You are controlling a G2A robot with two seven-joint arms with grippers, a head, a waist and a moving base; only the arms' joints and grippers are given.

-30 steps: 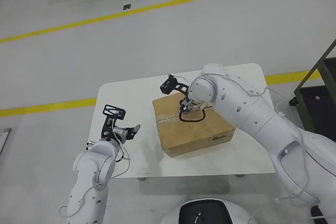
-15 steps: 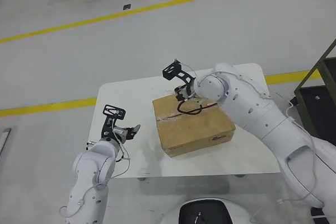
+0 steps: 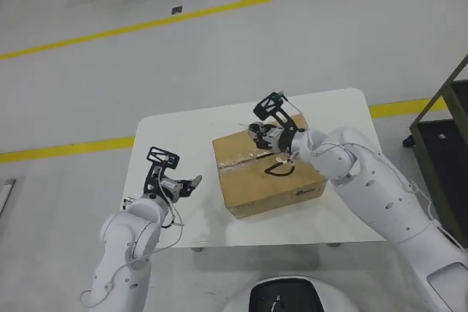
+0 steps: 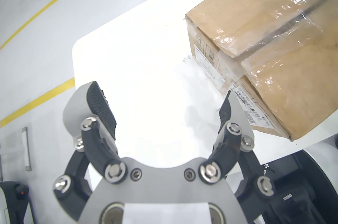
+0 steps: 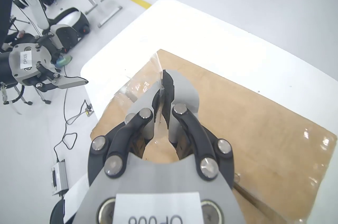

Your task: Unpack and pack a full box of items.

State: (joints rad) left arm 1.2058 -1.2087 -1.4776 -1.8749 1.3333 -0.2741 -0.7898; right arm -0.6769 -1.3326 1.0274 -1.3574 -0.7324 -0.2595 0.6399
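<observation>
Top view first, from the left: the left gripper [image 3: 186, 186] hangs over the near-left part of the white table [image 3: 179, 132], close to that table's left edge and apart from the box [image 3: 265, 183]. In the left wrist view its fingers are spread wide with nothing between them [image 4: 161, 93]. Bare tabletop [image 4: 137, 56] lies beneath, and the box's near-left corner sits just beyond one ribbed pad.

The cardboard box stands flat on the table, taking up the middle and right half, turned slightly askew to the table's edges. Its flaps are down, and clear tape [image 3: 234, 162] runs along the centre seam and over the left end, glossy and wrinkled in the left wrist view [image 4: 290, 21].

Further right, the right gripper [image 3: 256, 131] is above the far-left edge of the box top. In the right wrist view its fingers are pressed nearly together [image 5: 161, 85]. A thin strip of the clear tape [image 5: 155, 64] rises from the box's edge up into the pinch. The box top [image 5: 250, 124] spreads below it, with the table's far edge [image 5: 211, 32] past that.
</observation>
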